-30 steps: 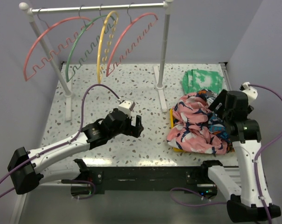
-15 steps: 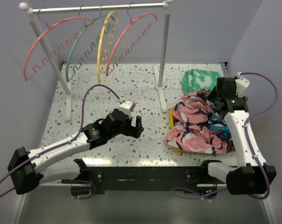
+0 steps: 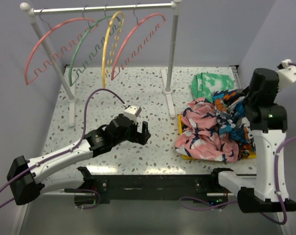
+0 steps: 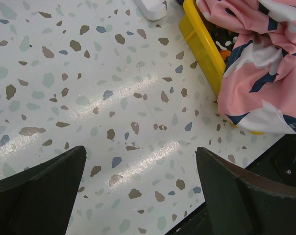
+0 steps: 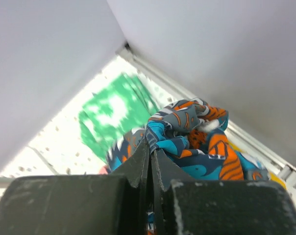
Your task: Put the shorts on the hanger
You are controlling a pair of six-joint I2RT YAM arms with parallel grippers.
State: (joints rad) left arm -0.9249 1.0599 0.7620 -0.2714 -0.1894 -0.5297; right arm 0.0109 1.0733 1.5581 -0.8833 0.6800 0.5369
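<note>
The shorts [image 3: 230,111], printed in blue, orange and grey, are pulled up from the clothes pile at the right. My right gripper [image 3: 243,99] is shut on a fold of the shorts [image 5: 197,142]; in the right wrist view the right gripper [image 5: 151,143] has its jaws pressed together on the cloth. Two coral-pink hangers hang on the rail at the back: one at the left [image 3: 64,23], one at the right [image 3: 149,20]. My left gripper [image 3: 143,132] hovers wide open over bare table, well left of the pile; in the left wrist view the left gripper [image 4: 140,152] holds nothing.
A pink floral garment [image 3: 204,133] [image 4: 265,73] lies over a yellow tray [image 3: 181,128] [image 4: 204,46]. A green-and-white tie-dye cloth [image 3: 209,83] [image 5: 113,107] lies behind it. A green hanger [image 3: 86,36] and a yellow hanger [image 3: 109,39] hang between the coral ones. The rack's right post [image 3: 171,54] stands mid-table.
My right gripper has shut on the shorts and risen toward the right wall, dragging them up out of the pile. The left arm has not moved.
</note>
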